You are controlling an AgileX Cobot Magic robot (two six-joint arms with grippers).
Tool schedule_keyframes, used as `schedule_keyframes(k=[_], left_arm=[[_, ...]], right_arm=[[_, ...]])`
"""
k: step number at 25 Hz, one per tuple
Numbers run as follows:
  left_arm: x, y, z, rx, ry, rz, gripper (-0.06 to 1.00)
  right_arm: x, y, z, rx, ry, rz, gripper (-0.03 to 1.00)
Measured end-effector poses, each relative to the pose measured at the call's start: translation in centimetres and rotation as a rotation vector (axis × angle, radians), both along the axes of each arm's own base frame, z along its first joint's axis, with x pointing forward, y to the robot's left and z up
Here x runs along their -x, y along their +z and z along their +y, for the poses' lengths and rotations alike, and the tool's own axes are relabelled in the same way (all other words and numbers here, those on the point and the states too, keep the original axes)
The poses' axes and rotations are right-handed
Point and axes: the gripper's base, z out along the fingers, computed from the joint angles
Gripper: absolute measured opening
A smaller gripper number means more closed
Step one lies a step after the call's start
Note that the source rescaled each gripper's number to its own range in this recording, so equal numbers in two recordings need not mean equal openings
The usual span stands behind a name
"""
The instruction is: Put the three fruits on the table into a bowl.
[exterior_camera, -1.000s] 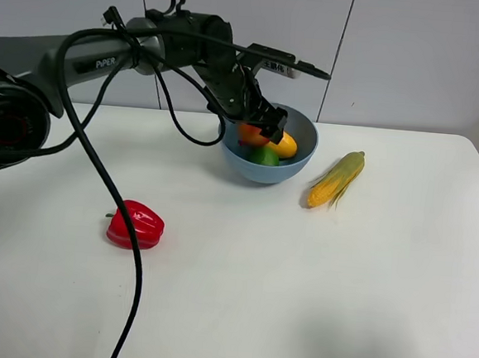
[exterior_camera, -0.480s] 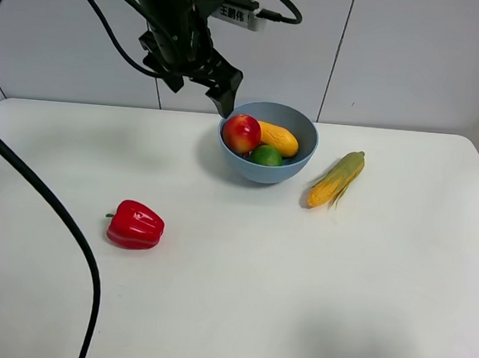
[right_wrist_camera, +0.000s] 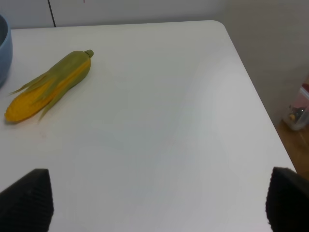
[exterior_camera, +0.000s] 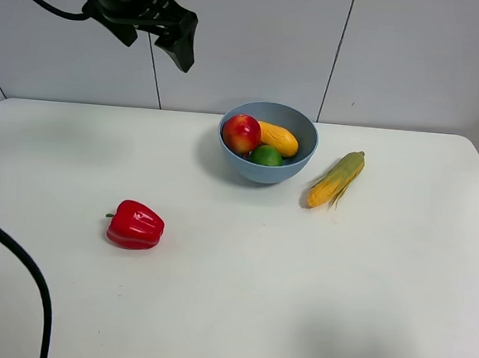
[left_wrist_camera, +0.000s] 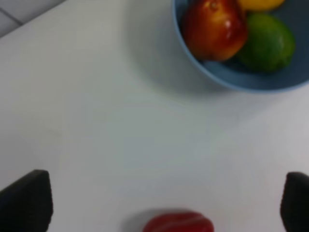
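1. The round, deep, light blue bowl (exterior_camera: 267, 152) stands toward the far middle of the large plain white tabletop with rounded corners (exterior_camera: 239, 295), and all three fruits lie inside it.
2. The round red apple with a yellow blush (exterior_camera: 241, 133) sits at the left side of the bowl in the high view, pressed against the rim; the wrist view of the left arm shows it (left_wrist_camera: 215, 28) touching the bowl's inner wall (left_wrist_camera: 251, 79).
3. The elongated yellow-orange mango (exterior_camera: 277, 138) lies just beside the apple, toward the back of the bowl.
4. The round green lime (exterior_camera: 266, 155) rests in front of both, touching the apple — the left wrist view (left_wrist_camera: 266, 42) shows the two side by side.
5. The left gripper (exterior_camera: 179, 46) hangs high above the table's far left part, well apart from the bowl. Its dark fingertips (left_wrist_camera: 26, 203) stand wide apart with nothing between them.
6. The right gripper (right_wrist_camera: 159, 200) appears only in its own wrist view — fingertips (right_wrist_camera: 26, 200) spread wide over bare table, holding nothing.
7. A glossy red bell pepper (exterior_camera: 135, 225) lies on the table's left half, well apart from the bowl.
8. A yellow corn cob with green husk (exterior_camera: 337, 178) lies near the bowl, on its right.
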Motion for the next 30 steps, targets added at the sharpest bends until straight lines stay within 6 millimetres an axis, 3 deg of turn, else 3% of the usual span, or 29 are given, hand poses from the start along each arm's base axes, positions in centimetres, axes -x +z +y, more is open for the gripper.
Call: schedule_keyframes(k=[8, 17, 23, 30], left_arm=[[4.8, -0.3, 4.6, -0.048, 0.061, 0.058, 0.83], [13.1, -1.0, 10.8, -0.041, 0.188, 0.085, 0.82], [18.5, -1.6, 13.2, -0.04, 0.211, 0.036, 0.82], [23.3, -1.7, 15.7, -0.012, 0.311, -0.067, 0.82]], right_arm=[[0.0, 0.0, 0.0, 0.0, 0.0, 0.0, 0.69], [0.0, 0.0, 0.0, 0.0, 0.0, 0.0, 0.69], [0.0, 0.0, 0.0, 0.0, 0.0, 0.0, 0.69], [0.0, 0.0, 0.0, 0.0, 0.0, 0.0, 0.69]])
